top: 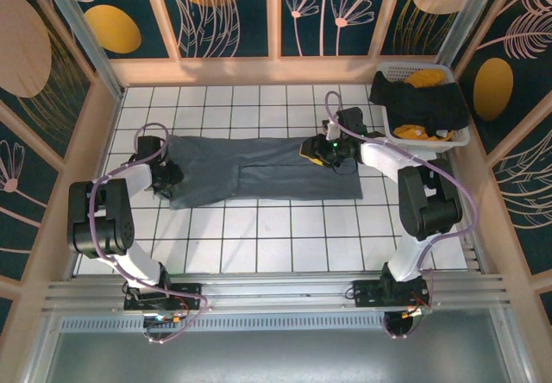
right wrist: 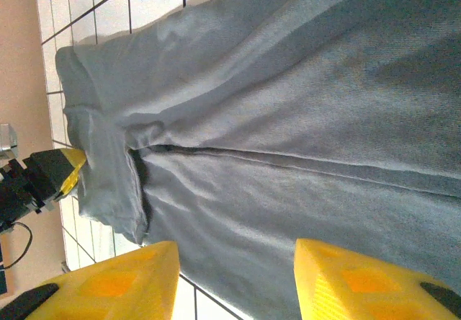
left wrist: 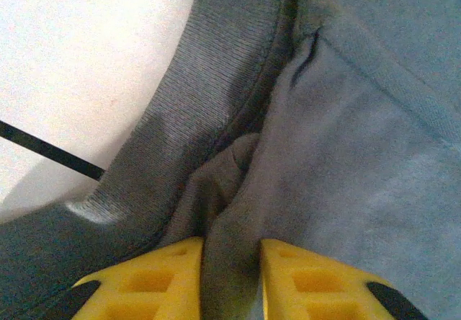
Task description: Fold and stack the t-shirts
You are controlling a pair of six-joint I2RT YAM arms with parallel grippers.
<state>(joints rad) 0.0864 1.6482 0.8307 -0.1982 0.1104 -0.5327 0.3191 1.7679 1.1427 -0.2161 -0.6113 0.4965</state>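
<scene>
The slate blue-grey t-shirt [top: 267, 176] lies folded into a long band across the white tiled table. At the shirt's left end my left gripper [top: 171, 176] is part open around a raised fold of the grey cloth [left wrist: 230, 212], close to the ribbed collar [left wrist: 216, 82]; the cloth, not yet pinched, fills the gap of this gripper [left wrist: 232, 255]. My right gripper [top: 312, 152] hovers over the shirt's right part. It is open [right wrist: 236, 262], its yellow fingers wide apart above the cloth [right wrist: 288, 118], holding nothing. A black tee [top: 418, 103] and a mustard-yellow tee [top: 424, 78] sit in the basket.
The white laundry basket [top: 435, 145] stands at the back right corner, just right of the right arm. Wooden walls with patterned panels close in the table on three sides. Bare tiles [top: 276, 236] lie between the shirt and the arm bases.
</scene>
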